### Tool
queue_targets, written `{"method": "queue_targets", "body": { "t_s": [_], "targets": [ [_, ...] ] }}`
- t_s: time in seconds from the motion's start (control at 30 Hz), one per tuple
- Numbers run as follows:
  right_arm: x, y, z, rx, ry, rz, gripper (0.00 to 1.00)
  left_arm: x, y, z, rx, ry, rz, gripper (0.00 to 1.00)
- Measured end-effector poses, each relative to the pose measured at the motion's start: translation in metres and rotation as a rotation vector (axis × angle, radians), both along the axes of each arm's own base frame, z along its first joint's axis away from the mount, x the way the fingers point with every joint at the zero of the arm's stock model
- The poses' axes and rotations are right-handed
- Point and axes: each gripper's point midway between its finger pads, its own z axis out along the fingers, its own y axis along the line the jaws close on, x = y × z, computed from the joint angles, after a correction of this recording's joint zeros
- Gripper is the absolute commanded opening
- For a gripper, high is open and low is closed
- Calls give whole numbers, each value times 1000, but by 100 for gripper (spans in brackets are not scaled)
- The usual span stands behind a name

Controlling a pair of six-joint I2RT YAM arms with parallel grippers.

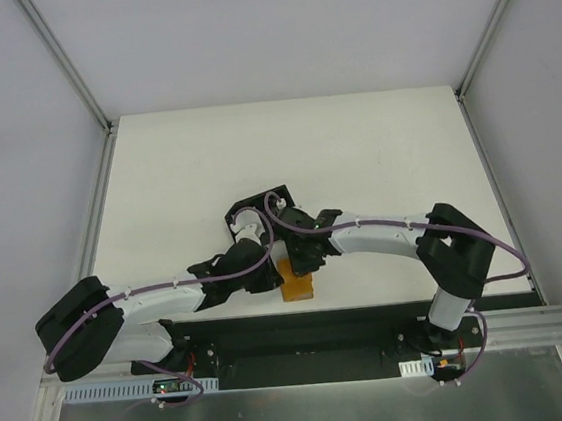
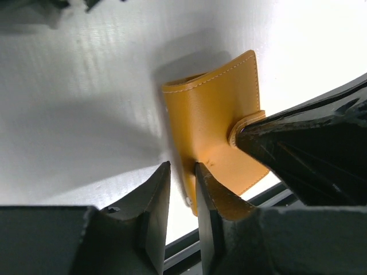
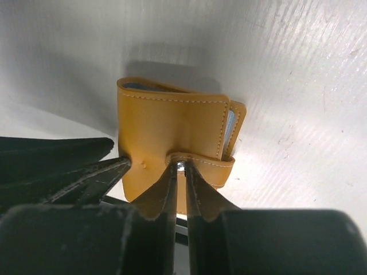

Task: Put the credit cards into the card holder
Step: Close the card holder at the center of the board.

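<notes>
At near tabletop [image 1: 354,142] edge, between both hands: closed tan-orange wallet [image 3: 172,132], pale-blue credit cards [image 3: 230,129] peeping beneath its strap [image 3: 200,161]; right hand [image 3: 180,166] pinched on strap, left hand [image 2: 180,169] narrow at opposite edge, not gripping; card holder [image 1: 245,206] just beyond.

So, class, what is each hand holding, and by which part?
Only the right hand holds the wallet. The right hand pinches its closing strap; the left hand is slightly open at the wallet's side edge.
</notes>
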Motion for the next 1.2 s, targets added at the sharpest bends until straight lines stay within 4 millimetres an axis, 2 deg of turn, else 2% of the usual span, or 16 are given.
{"method": "queue_targets", "body": {
  "t_s": [0.1, 0.17, 0.23, 0.37, 0.43, 0.53, 0.67, 0.73, 0.93, 1.1, 1.2],
  "targets": [
    [4, 2, 2, 36, -40, 12, 22, 2, 9, 2, 33, -25, 7, 38],
    [13, 5, 4, 65, -89, 18, 27, 3, 16, 3, 61, -44, 14, 53],
    [21, 5, 8, 88, -132, 23, 35, 6, 25, 6, 100, -65, 23, 62],
    [33, 7, 30, 170, -224, 44, 48, 18, 39, 24, 122, -116, 60, 71],
    [40, 9, 47, 217, -270, 47, 50, 28, 46, 38, 115, -154, 91, 77],
    [49, 11, 71, 283, -335, 49, 52, 37, 55, 54, 99, -188, 126, 79],
    [52, 3, 84, 321, -381, 37, 55, 39, 68, 60, 105, -196, 156, 81],
    [50, -7, 82, 320, -387, 23, 54, 38, 73, 61, 103, -199, 166, 81],
    [36, -26, 51, 281, -324, -12, 35, 31, 76, 52, 113, -167, 153, 76],
    [30, -17, 21, 264, -237, -15, 31, 21, 70, 28, 125, -87, 109, 75],
    [27, -14, 10, 255, -206, -10, 29, 16, 68, 19, 123, -56, 92, 75]
  ]
}}
